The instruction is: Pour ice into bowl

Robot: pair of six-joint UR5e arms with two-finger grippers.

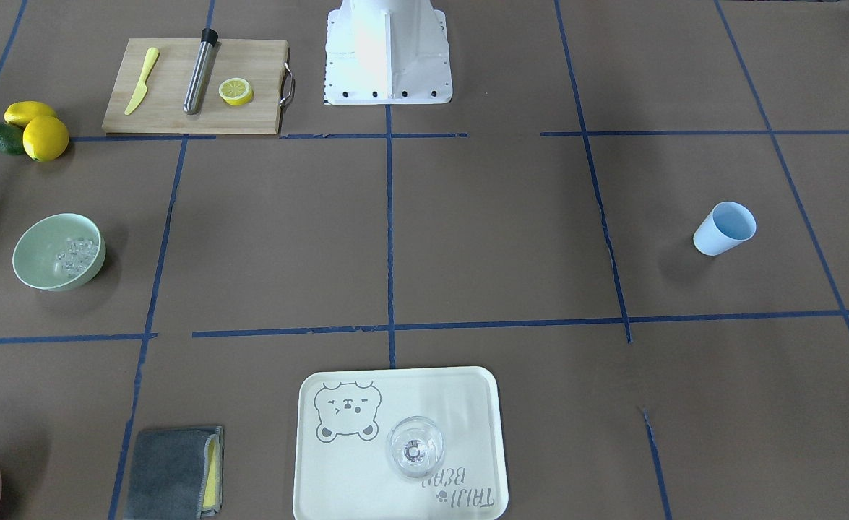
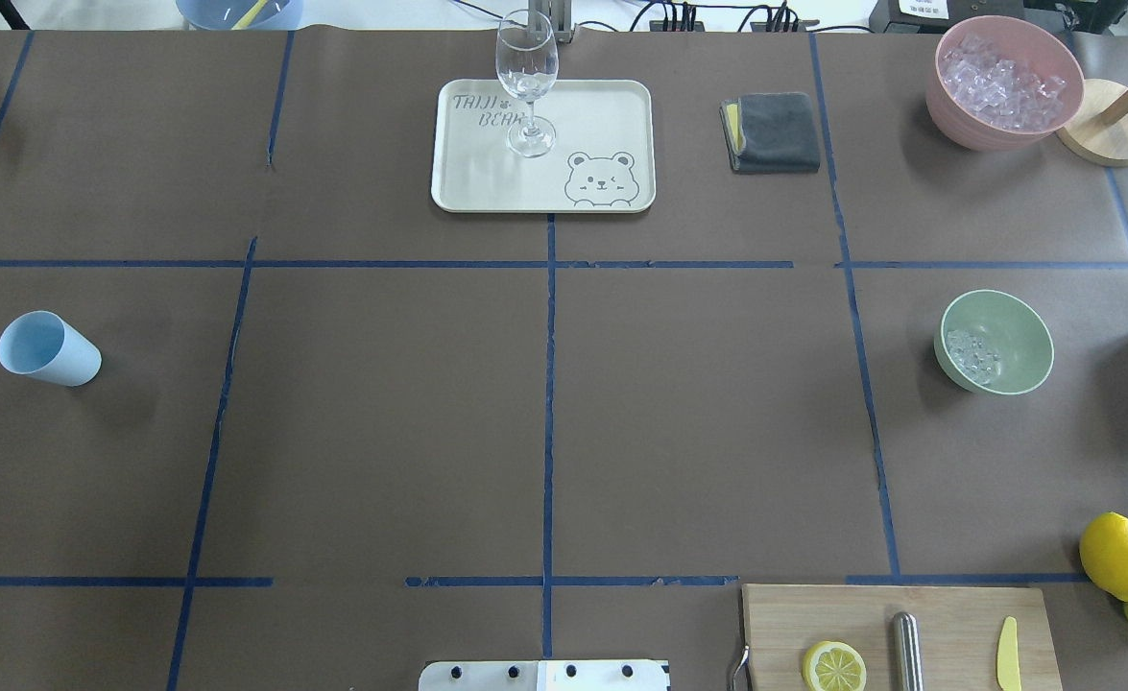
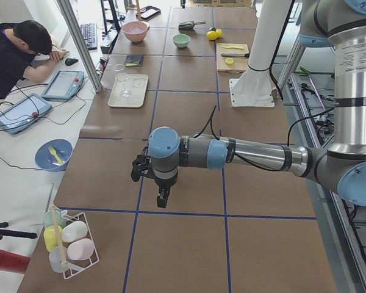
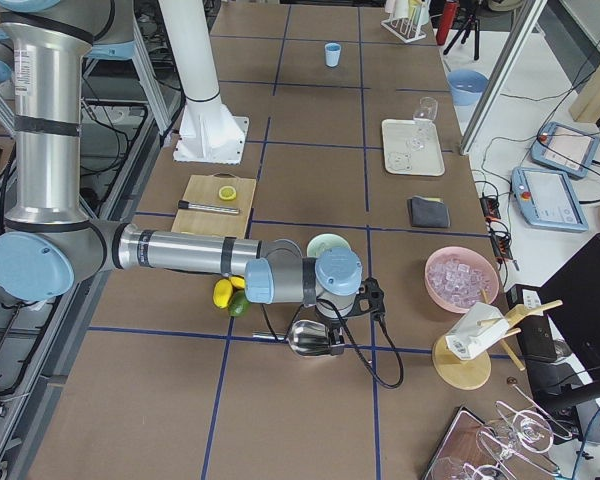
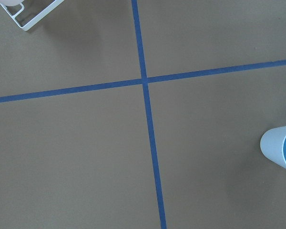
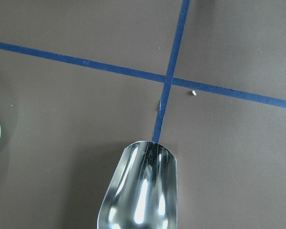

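While ice point(image 2: 970, 352) lies in upright bowl point(image 2: 1026, 321) | empty scoop point(image 6: 142, 193) points along tape point(image 6: 168, 93) | tray point(image 2: 612, 106): "TAIJI BEAR" | left fingers point(image 3: 163, 198), right fingers point(image 4: 337, 345): opening cannot be told

Ice point(image 2: 972, 352) in bowl point(image 2: 1013, 328); glass point(image 2: 527, 72) on tray point(image 2: 612, 115); lemon half point(image 2: 833, 666) on board point(image 2: 952, 629).

I have the overhead camera behind the robot's base point(image 2: 544, 675) looking forward and down, and the front-facing one across the table point(image 1: 467, 238) looking steeply back, so both share the bowl point(image 2: 1015, 331), tray point(image 2: 487, 178) and blue cup point(image 2: 48, 348), mirrored side to side. My two end cameras look along the table, the left arm point(image 3: 256, 152) near in one, the right arm point(image 4: 170, 250) near in the other. Both wrist cameras look straight down from close, the left catching the cup's rim, the right a scoop point(image 6: 140, 191).
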